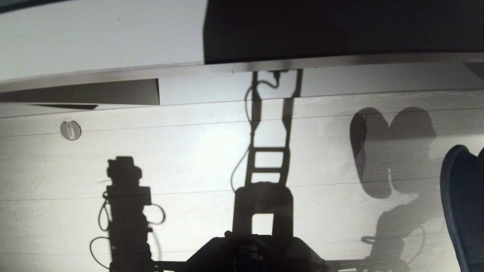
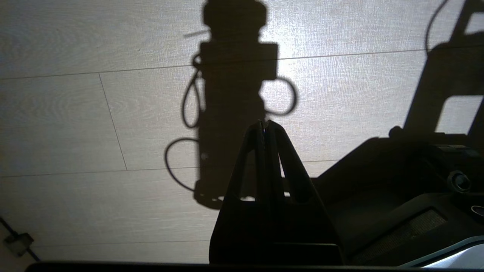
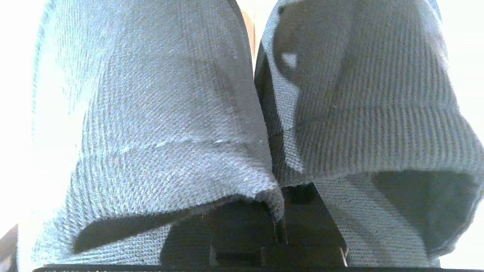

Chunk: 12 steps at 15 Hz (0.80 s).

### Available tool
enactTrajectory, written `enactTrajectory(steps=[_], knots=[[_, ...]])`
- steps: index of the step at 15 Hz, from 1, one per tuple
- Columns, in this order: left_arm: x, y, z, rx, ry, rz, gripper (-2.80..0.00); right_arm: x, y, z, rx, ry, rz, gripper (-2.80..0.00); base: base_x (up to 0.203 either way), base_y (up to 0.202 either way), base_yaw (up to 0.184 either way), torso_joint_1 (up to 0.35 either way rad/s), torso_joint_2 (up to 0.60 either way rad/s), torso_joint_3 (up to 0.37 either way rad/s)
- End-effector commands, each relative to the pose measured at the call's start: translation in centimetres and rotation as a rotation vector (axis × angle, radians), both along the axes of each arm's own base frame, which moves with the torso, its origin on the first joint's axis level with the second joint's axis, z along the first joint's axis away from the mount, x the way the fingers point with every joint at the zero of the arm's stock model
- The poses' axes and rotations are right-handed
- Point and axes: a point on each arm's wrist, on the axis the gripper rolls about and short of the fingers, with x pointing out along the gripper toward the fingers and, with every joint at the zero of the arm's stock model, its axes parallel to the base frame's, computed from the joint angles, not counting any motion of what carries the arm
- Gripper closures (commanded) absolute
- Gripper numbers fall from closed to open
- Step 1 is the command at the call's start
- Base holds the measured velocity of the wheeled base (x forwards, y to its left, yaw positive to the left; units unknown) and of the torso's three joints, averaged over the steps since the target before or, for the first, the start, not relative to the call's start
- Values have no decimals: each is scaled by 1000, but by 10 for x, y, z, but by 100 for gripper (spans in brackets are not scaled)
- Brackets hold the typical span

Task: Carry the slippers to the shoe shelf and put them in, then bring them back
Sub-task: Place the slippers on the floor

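Gripping the slippers (image 3: 242,113) as a pair, the right gripper (image 3: 278,226) has its black fingers (image 3: 242,230) pressed together on the inner edges where the two uppers meet. Left slipper of the pair hangs on one side of the pincer, the other on the opposite side; both toes point away from the wrist, heel openings toward it. Ribbed grey-blue fabric fills nearly all of the right wrist view. In the head view only a dark rounded slipper edge (image 1: 463,204) shows at the far right, off the pale wood-grain floor (image 1: 196,166), with the pair's heart-shaped shadow (image 1: 389,151) cast on the boards beyond it.

Left gripper (image 2: 264,126): fingers closed tip to tip, nothing between them, hanging over bare floor with its own shadow (image 2: 234,102) just ahead. Robot base (image 2: 397,196) lies beside it.

Shoe shelf: cannot be identified. A dark panel (image 1: 340,30) and pale ledge (image 1: 113,75) cross the far floor.
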Motion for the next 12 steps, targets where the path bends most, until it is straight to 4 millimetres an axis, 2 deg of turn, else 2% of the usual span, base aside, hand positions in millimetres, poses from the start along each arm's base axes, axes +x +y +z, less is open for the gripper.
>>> enactTrajectory(steps=[1, 5, 7, 12], knots=[[0, 0, 0, 0, 0, 0, 0, -27, -1, -23, -10, -59, -5, 0, 0, 0, 0, 0, 0, 0], [0, 0, 0, 0, 0, 0, 0, -43, -1, -58, -46, 11, -9, 0, 0, 0, 0, 0, 0, 0], [0, 0, 0, 0, 1, 0, 0, -45, -1, -74, -44, 114, -3, 0, 0, 0, 0, 0, 0, 0], [0, 0, 0, 0, 1, 0, 0, -45, -1, -78, -31, 145, -1, 0, 0, 0, 0, 0, 0, 0]])
